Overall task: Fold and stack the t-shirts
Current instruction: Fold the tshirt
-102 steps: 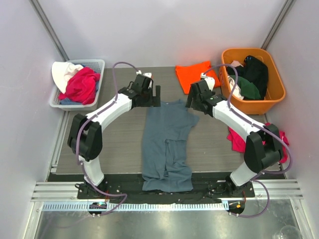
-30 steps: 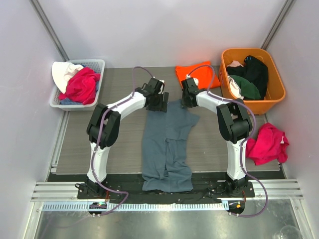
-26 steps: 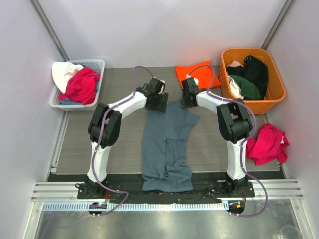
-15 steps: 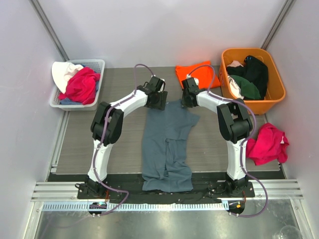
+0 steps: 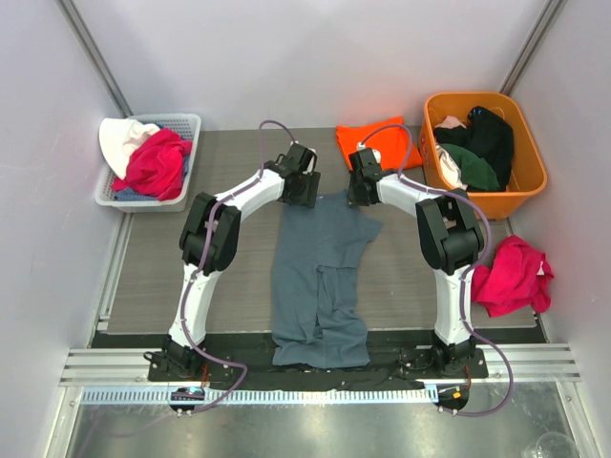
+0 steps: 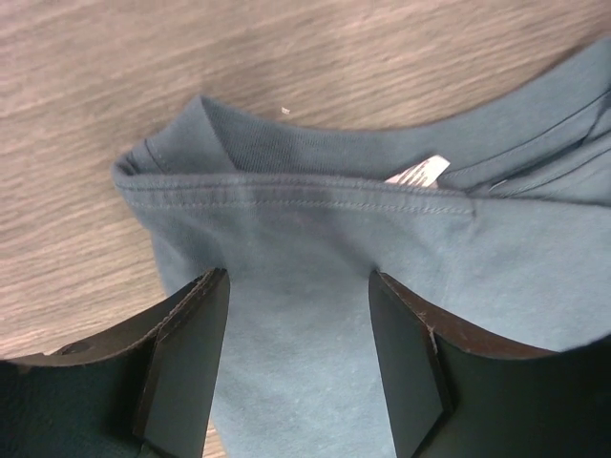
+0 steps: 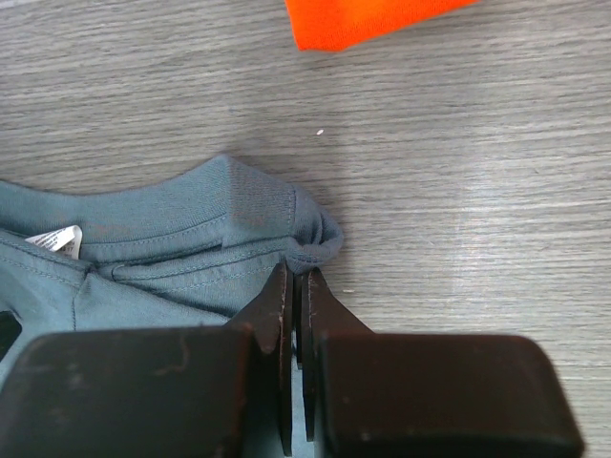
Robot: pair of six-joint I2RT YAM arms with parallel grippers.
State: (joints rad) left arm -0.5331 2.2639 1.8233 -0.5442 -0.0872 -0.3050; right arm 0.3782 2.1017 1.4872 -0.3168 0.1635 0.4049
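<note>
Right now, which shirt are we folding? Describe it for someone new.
Start at the middle of the grey table. The blue-grey t-shirt lies there as a long strip, collar at the far end. Unlike the small, bright, folded orange t-shirt beyond it, it is dull and spread long.

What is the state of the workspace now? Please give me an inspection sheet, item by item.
Surface: grey wood-grain table.
Job's things: blue-grey t-shirt lies lengthwise, partly folded; orange t-shirt folded at far edge.
Clutter: white basket and orange tub hold clothes; pink cloth at the right side.
Tools: left tool open over the shirt near its collar; right tool shut on its edge beside the collar.
Cables: purple cable loops, one on each side.
Surroundings: pale walls, metal rails, shiny metallic area at the front.
</note>
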